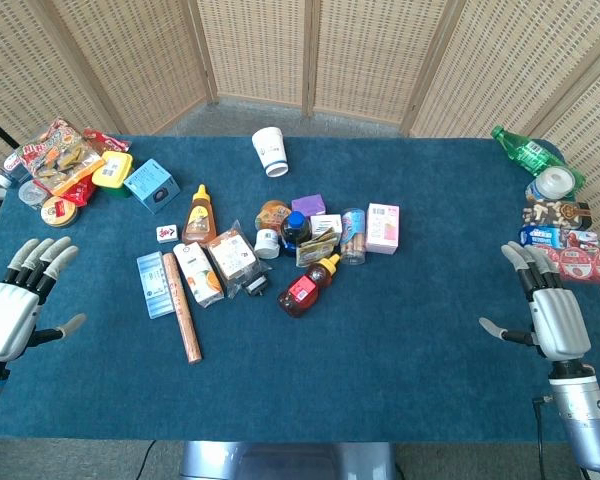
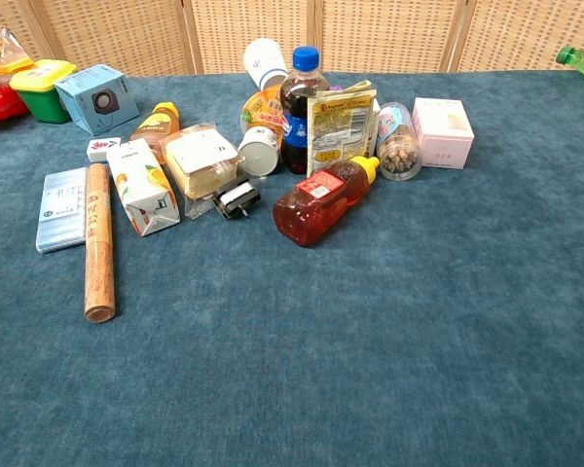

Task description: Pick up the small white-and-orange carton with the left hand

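The small white-and-orange carton [image 1: 198, 274] lies on its side on the blue table, left of the central clutter; in the chest view the carton [image 2: 142, 187] lies between a cork tube and a wrapped sandwich. My left hand [image 1: 18, 298] hovers at the table's left edge, fingers spread, holding nothing, well left of the carton. My right hand [image 1: 548, 305] sits at the right edge, fingers apart and empty. Neither hand appears in the chest view.
Beside the carton lie a cork tube [image 1: 181, 307], a pale blue packet [image 1: 154, 284] and a wrapped sandwich [image 1: 235, 257]. A red syrup bottle [image 1: 307, 288], cola bottle [image 2: 299, 107], pink box [image 1: 382, 228] and paper cup [image 1: 270, 151] crowd the middle. Snack packs [image 1: 65, 165] sit far left, a green bottle [image 1: 522, 150] far right.
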Robot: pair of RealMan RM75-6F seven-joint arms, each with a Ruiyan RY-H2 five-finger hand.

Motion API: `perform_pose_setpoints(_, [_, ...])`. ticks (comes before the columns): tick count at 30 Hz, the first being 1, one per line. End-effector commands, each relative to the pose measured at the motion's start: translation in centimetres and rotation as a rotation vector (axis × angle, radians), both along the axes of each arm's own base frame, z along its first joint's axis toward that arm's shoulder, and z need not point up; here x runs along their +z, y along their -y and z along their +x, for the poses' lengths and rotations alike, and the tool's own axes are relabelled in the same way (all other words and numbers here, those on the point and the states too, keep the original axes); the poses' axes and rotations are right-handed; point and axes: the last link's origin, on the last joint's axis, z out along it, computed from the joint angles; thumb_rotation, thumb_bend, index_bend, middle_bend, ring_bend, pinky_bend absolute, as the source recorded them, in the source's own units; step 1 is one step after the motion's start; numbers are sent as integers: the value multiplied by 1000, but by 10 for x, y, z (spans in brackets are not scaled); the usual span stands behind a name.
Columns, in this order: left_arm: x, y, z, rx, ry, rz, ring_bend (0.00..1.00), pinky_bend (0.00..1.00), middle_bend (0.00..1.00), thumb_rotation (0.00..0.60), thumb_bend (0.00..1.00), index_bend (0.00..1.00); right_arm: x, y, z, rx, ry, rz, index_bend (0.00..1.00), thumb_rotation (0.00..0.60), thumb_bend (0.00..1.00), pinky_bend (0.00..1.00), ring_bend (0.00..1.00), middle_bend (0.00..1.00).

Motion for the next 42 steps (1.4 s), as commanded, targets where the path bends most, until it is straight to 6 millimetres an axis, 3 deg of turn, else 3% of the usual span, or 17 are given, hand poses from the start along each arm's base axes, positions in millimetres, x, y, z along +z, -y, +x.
perform_pose_setpoints(1, [0,0,0,0,-2,-3,0,0,0,600,224,33,0,0,0,0,-1,1,0,600,0,0,0,0])
perform_pose_setpoints(12, [-8,-12,12,-38,-28,-78,0,0,0,600,223,34,0,0,1,-1,-2,-7,0,600,0,0,0,0])
perform_pose_setpoints(31, [-57,-67,64,-122,-316,-353,0,18,0,600,223,109,1,0,0,-14,1,-10,0,600,0,0,0,0])
perform_pose_setpoints(42, [-73,-75,60,-140,-501,-450,0,81,0,600,224,131,1,1,-1,-17,0,-11,0,600,0,0,0,0])
